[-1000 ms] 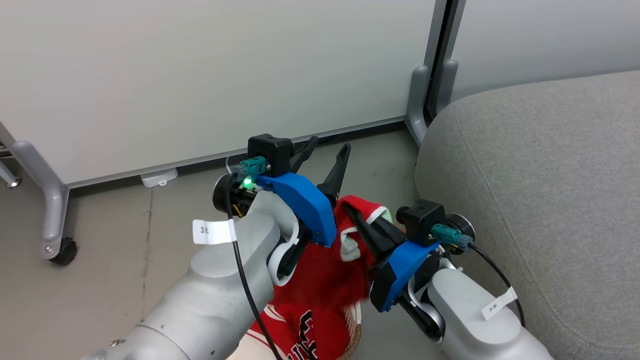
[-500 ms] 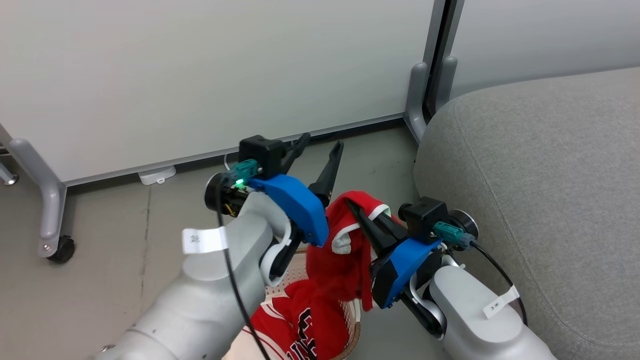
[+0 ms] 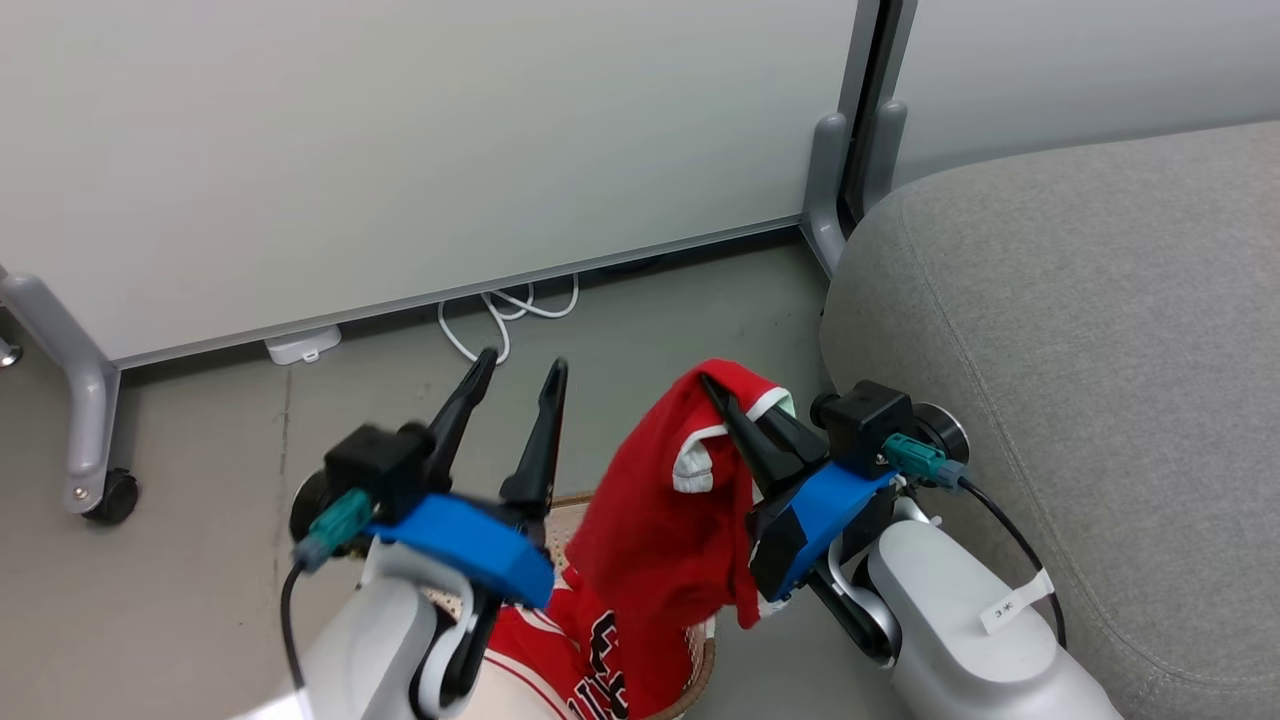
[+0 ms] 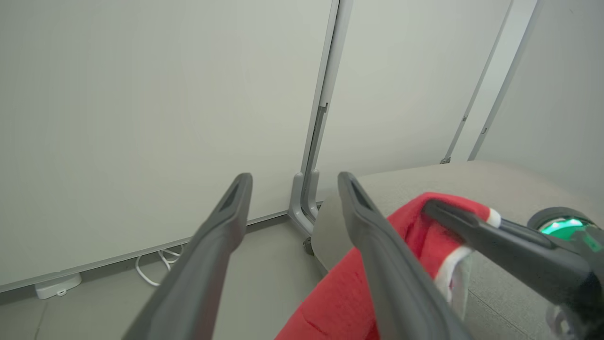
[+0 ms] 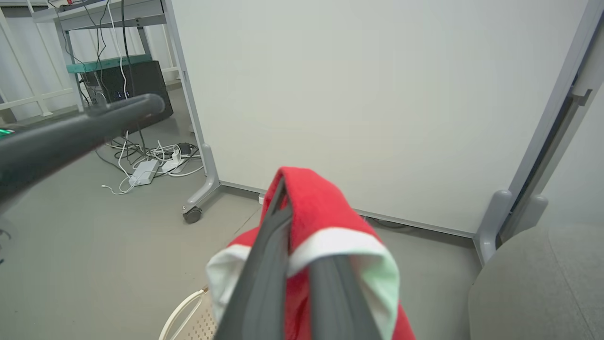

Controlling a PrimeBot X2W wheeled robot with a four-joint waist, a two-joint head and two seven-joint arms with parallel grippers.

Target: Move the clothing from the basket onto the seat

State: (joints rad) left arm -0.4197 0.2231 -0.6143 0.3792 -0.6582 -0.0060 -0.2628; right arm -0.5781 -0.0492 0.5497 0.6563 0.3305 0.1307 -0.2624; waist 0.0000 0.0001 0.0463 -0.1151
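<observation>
My right gripper (image 3: 718,392) is shut on the plain red garment (image 3: 660,500), which hangs from its tips above the basket (image 3: 703,668). In the right wrist view the white-trimmed red cloth (image 5: 321,208) drapes over the shut fingers (image 5: 264,264). The lettered jersey (image 3: 590,650) lies in the basket below. Left of the hanging garment, my left gripper (image 3: 522,362) stands open and holds nothing; its wrist view shows the spread gripper (image 4: 293,178) beside the red cloth (image 4: 349,302). The grey seat (image 3: 1080,350) is on the right, close to my right arm.
A pale wheeled partition panel (image 3: 400,150) stands behind, with a caster (image 3: 110,497) at the left and grey feet (image 3: 825,190) near the seat's corner. White cable (image 3: 500,310) and a small white box (image 3: 302,343) lie at its base. More cables (image 5: 146,165) lie on the floor.
My left gripper has drawn back down and to the left, away from the red garment, staying open. The right gripper keeps its hold and the garment now hangs free.
</observation>
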